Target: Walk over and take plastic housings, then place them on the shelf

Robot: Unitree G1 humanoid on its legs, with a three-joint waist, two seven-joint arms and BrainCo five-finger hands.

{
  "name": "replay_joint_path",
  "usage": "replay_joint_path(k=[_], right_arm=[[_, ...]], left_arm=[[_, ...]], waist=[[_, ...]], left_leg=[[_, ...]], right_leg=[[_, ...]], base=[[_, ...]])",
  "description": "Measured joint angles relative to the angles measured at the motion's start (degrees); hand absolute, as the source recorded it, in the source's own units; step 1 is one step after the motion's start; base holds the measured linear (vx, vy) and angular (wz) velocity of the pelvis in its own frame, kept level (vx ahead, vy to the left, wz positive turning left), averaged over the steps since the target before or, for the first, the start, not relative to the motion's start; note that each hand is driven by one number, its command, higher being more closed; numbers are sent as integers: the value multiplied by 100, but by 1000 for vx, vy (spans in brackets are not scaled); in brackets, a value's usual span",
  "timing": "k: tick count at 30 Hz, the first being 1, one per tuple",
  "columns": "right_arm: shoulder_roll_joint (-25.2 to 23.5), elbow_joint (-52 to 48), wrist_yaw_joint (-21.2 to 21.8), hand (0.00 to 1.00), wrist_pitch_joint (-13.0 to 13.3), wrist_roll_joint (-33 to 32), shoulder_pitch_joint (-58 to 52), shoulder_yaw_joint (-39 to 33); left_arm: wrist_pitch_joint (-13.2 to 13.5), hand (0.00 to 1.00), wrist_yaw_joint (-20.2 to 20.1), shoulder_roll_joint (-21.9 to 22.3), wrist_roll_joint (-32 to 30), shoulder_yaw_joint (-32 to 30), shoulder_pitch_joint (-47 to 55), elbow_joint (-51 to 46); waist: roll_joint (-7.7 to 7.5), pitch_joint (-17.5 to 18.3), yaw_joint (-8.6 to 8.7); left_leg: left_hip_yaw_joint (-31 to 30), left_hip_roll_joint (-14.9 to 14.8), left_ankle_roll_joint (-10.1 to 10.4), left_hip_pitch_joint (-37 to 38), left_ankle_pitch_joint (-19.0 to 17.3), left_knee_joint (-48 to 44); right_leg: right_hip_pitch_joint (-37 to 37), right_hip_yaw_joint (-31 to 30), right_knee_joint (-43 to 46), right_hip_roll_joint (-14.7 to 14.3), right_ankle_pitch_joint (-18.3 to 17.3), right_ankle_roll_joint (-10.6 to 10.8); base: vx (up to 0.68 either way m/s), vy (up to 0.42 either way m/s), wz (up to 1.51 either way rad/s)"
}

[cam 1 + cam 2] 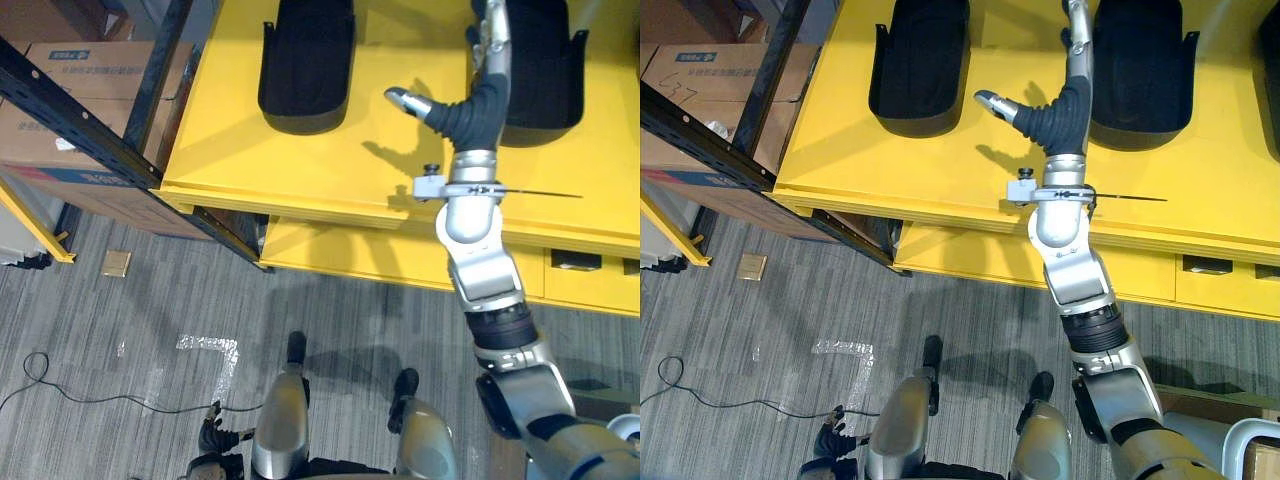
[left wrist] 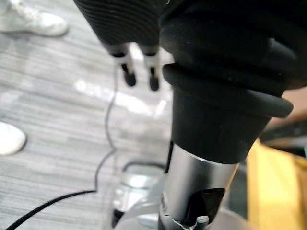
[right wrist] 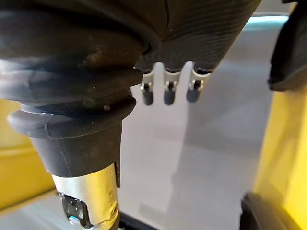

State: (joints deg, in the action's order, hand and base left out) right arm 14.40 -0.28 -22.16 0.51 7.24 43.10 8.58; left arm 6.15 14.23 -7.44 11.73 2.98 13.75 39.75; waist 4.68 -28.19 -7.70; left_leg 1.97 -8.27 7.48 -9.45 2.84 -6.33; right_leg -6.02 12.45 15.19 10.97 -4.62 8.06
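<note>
Blue print on cardboard box (image 1: 100, 72), too small to read

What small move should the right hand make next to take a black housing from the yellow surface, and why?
Probably edge the right hand toward the black housing on the robot's left and curl the fingers over its rim. The hand hangs above the bare yellow surface, between that housing and a second housing. Its fingers are straight, hold nothing, and lie right beside the nearer housing's edge.
</note>
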Motion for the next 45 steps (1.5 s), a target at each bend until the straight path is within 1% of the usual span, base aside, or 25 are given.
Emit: replay_joint_path(k=[2,4,7,10,11,12,14,19,22,23,26,35,45], right_arm=[[-7,538,195,0,-173,95,12,9],[1,1021,260,0,-205,171,40,7],[15,1330,356,0,-203,251,76,12],[38,1516,462,0,-194,248,300,69],[51,1553,484,0,-194,245,388,68],[55,1593,491,0,-193,245,422,68],[54,1879,503,0,-195,187,541,87],[54,2417,501,0,-162,21,705,286],[54,2463,508,0,-4,18,721,313],[51,2471,534,0,93,13,728,317],[46,2476,583,0,197,17,730,319],[-75,2475,581,0,202,27,761,565],[-280,2458,603,0,205,31,761,607]], left_arm=[[21,0,23,21,184,0,-2,85],[69,0,25,52,197,-2,-2,180],[105,0,29,88,201,-10,-1,201],[108,0,28,110,218,-21,-1,208],[108,0,27,110,331,-20,-4,206],[108,0,27,111,357,-20,-6,208],[107,0,29,120,406,-19,-10,218],[102,0,27,126,420,-11,-13,247],[102,0,17,128,419,-8,-14,253],[102,0,6,129,419,-8,-14,255],[103,0,-29,131,420,-8,-15,273],[124,0,-71,158,414,-11,-21,306],[115,0,-67,158,413,-10,-20,305]], waist=[[-17,8,-19],[-17,8,-55],[-17,8,-95],[-17,8,-94],[-17,8,-84],[-17,8,-78],[-19,7,-121],[-18,7,-118],[-18,7,-121],[-18,7,-121],[-18,7,-123],[-18,8,-129],[-18,8,-127]], left_leg=[[-1,1,-1,4,1,1],[-4,6,-2,1,6,6],[-28,6,2,-8,19,28],[-58,20,3,-14,45,63],[-117,39,2,-44,73,88],[-144,41,4,-63,79,88],[-161,43,2,-70,93,102],[-185,103,-10,-68,163,197],[-213,132,-18,-70,169,197],[-235,137,-17,-74,175,198],[-304,140,-12,-82,186,199],[-311,156,-15,-85,193,202],[-314,143,-10,-71,196,198]], right_leg=[[3,2,2,1,-1,0],[1,6,2,5,-1,0],[1,32,2,4,-2,-3],[1,60,2,14,-4,-3],[1,117,7,27,-9,-8],[0,143,10,29,-12,-11],[-2,162,22,30,-18,-16],[-39,184,68,96,-33,3],[-39,203,102,127,-49,14],[-33,229,115,133,-57,12],[3,312,125,142,-74,4],[7,322,129,156,-73,5],[31,322,122,139,-72,5]], base=[[0,0,0],[0,0,0],[0,-4,4],[1,-2,8],[-5,-1,16],[-8,1,18],[-9,3,8],[-10,10,5],[-9,13,5],[-12,1,7],[-13,-6,11],[-1,0,0],[0,0,0]])
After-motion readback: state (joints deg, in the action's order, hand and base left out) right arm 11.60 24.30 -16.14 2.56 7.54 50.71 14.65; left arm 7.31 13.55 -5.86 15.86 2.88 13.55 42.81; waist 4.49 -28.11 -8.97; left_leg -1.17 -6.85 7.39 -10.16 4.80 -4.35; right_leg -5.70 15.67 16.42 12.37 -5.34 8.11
